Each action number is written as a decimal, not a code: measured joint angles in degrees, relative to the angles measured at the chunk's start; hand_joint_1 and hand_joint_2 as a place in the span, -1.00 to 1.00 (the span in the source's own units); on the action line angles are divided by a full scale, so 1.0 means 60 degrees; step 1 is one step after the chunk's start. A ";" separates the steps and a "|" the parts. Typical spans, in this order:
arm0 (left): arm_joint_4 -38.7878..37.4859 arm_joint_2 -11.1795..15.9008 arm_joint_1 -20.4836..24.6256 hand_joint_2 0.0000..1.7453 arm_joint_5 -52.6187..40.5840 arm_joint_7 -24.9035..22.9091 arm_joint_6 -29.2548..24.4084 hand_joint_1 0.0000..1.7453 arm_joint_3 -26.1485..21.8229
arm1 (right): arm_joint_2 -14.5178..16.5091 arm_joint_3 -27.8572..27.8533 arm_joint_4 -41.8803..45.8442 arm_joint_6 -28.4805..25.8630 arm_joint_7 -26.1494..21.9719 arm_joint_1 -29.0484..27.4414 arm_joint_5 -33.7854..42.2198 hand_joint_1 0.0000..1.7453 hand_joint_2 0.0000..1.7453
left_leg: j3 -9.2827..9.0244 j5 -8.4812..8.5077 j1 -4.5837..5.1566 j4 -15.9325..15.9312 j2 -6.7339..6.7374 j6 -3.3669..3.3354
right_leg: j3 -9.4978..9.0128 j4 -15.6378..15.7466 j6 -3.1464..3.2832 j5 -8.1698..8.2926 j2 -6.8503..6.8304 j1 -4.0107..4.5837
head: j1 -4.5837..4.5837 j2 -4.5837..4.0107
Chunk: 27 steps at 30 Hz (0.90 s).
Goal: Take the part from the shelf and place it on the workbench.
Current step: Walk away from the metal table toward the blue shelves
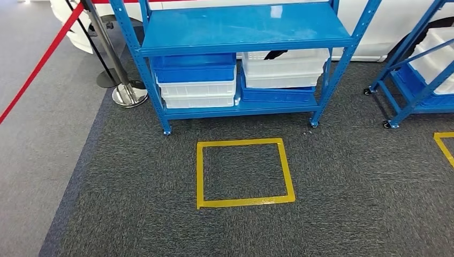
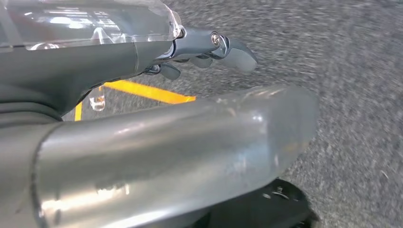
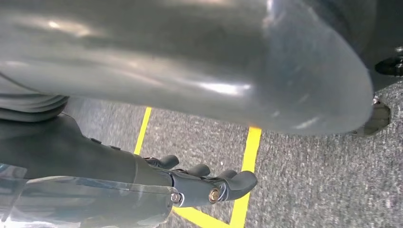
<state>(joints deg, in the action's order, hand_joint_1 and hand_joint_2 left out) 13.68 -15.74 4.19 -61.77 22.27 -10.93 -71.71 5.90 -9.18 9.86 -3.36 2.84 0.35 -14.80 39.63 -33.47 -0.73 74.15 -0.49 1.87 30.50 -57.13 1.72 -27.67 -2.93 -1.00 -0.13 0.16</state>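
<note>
A blue metal shelf [image 1: 243, 29] stands ahead on dark carpet in the head view. Its top board is bare. Its low board carries a blue bin [image 1: 195, 67] over white bins [image 1: 198, 93] on the left, and a white bin [image 1: 284, 67] over a blue bin [image 1: 275, 95] on the right. A dark object [image 1: 274, 54] pokes out of the right white bin; I cannot tell what it is. My left hand [image 2: 209, 50] hangs over the carpet, fingers loosely apart and holding nothing. My right hand [image 3: 209, 183] hangs the same way above yellow tape [image 3: 247, 156].
A yellow taped square [image 1: 243, 201] marks the carpet in front of the shelf. A chrome stanchion [image 1: 128, 93] with a red rope [image 1: 43, 59] stands at the left. A second blue shelf [image 1: 417, 80] with bins stands at the right, with more yellow tape [image 1: 443, 144] before it.
</note>
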 joint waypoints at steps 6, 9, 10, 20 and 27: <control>-0.0003 0.0019 0.0015 -1.00 0.0432 -0.0987 0.0414 -1.00 -0.0155 | 0.0005 0.0000 0.0003 -0.0135 -0.0040 0.0080 -0.0036 -1.00 -1.00 | -0.1471 0.0926 0.0052 -0.2790 0.0512 -0.0246 | -0.0229 -0.0033 -0.0341 -0.0251 -0.0497 0.0014 | 0.0029 0.0001; -0.0005 0.0040 -0.0062 -1.00 0.0542 -0.1336 0.0619 -1.00 -0.0297 | -0.0001 0.0000 0.0011 -0.0134 -0.0041 0.0167 -0.0060 -1.00 -1.00 | -0.1670 0.0870 0.0026 -0.2937 0.0367 -0.0505 | -0.0303 -0.0270 -0.0562 -0.0179 -0.0362 -0.0032 | 0.0074 0.0002; -0.0005 0.0044 -0.0059 -1.00 0.0552 -0.1362 0.0639 -1.00 -0.0319 | -0.0006 0.0000 0.0013 -0.0133 -0.0039 0.0168 -0.0066 -1.00 -1.00 | -0.1774 0.0867 0.0021 -0.2951 0.0322 -0.0575 | -0.0172 -0.0502 -0.0601 -0.0286 -0.0161 -0.0054 | 0.0091 0.0002; -0.0011 0.0043 -0.0062 -1.00 0.0482 -0.1435 0.0691 -1.00 -0.0449 | -0.0072 0.0000 -0.0021 -0.0159 -0.0032 -0.0079 -0.0087 -1.00 -1.00 | -0.2951 -0.0044 0.0082 -0.2870 -0.0173 -0.0485 | 0.1880 -0.0832 -0.0371 0.0673 0.0570 0.0058 | 0.0198 0.0002; -0.0015 0.0054 0.0025 -1.00 0.0452 -0.1420 0.0653 -1.00 -0.0448 | -0.0082 0.0000 -0.0031 -0.0135 -0.0003 0.0048 -0.0121 -1.00 -1.00 | -0.2234 -0.0339 0.0060 -0.1023 -0.0063 -0.0107 | 0.1452 -0.0548 0.0027 0.0874 0.0573 0.0058 | 0.0133 0.0002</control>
<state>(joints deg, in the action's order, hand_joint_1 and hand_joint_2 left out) 13.60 -15.41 4.34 -59.06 13.75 -7.02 -74.40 5.41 -9.18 9.67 -4.17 2.82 0.64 -15.53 26.23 -35.51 -0.37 68.02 -0.87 1.23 39.21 -60.41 1.88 -22.43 0.51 -0.65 0.67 0.17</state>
